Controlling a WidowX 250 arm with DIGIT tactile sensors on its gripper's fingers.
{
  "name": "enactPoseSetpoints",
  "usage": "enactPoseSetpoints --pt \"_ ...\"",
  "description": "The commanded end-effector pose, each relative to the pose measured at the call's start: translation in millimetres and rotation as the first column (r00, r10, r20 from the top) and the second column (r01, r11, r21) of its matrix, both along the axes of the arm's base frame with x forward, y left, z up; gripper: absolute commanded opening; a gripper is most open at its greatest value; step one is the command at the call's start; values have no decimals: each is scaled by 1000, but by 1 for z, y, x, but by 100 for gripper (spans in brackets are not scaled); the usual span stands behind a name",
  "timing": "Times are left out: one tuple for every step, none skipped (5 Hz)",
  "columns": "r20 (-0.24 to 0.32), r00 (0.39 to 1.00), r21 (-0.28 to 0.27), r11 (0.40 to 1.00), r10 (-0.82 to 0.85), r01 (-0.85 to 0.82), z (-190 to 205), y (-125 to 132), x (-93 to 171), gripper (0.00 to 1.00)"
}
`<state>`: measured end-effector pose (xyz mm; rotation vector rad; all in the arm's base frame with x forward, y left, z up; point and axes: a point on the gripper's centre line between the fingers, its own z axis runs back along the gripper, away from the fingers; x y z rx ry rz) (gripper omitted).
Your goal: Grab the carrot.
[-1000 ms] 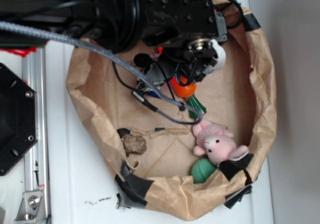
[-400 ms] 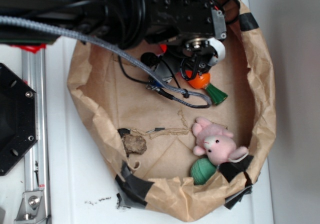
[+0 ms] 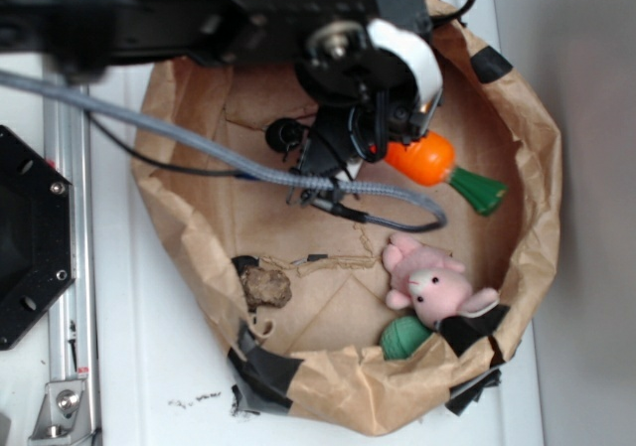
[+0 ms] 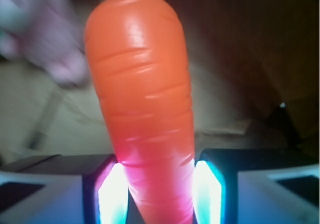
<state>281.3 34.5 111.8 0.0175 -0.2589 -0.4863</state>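
Brown paper basin [image 3: 517,98] with black tape on the rim sits on a white table [image 3: 149,367]; black robot arm [image 3: 199,9] reaches over it, grey braided cable [image 3: 199,148] trailing across. Gripper [image 4: 160,189] pinches the carrot [image 4: 142,99] at its narrow end, a finger pressed against each side; carrot juts out from the gripper toward the basin's right wall, green stem [image 3: 479,191] outermost. Pink plush bunny [image 3: 432,285] lies near the lower right wall, green ball [image 3: 400,338] touching it, brown lump [image 3: 265,286] lower left
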Motion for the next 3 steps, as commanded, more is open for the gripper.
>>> enactPoseSetpoints --pt "74 960 -16 963 269 -269 65 -28 -5 0" --pt "28 898 -73 897 438 -435 68 -43 -18 0" --pt "-7 879 -53 878 476 -476 66 -48 -23 0"
